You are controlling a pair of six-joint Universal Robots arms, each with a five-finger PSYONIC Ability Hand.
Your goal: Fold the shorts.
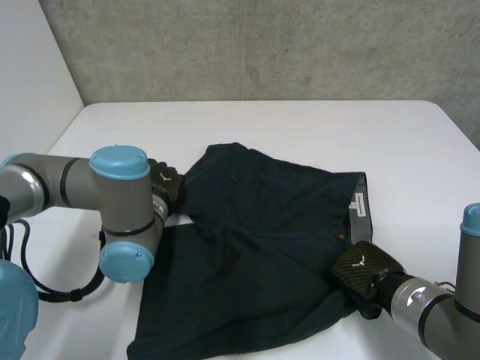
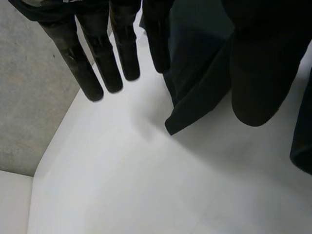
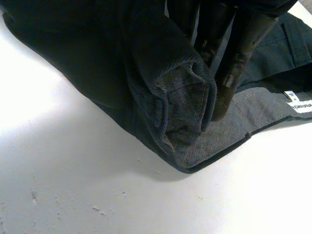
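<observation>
Dark blue cloth shorts (image 1: 262, 247) lie spread out flat in the middle of the white bench (image 1: 300, 124). They lie sideways. The grey-lined waistband (image 1: 362, 210) with its small white label (image 1: 357, 204) is on the robot's right, and the two legs point to its left. So the long way of the shorts runs from one arm to the other.

The black right hand (image 1: 364, 271) is at the near end of the waistband. Its fingers (image 3: 234, 68) are curled and clamped on a bunch of cloth, turned over so the grey inside shows. (It looks like a good firm hold to me.)

The black left hand (image 1: 165, 182) is at the other end, by the hem of the far leg. Its fingers (image 2: 97, 68) are straight and spread apart, holding nothing. A corner of the leg is just beside them.

I think the fold has not started yet. The right hand has cloth in it, and the rest of the shorts lie away from it, toward the far side and the left. My guess is that it must lift its corner and carry it over that way.
</observation>
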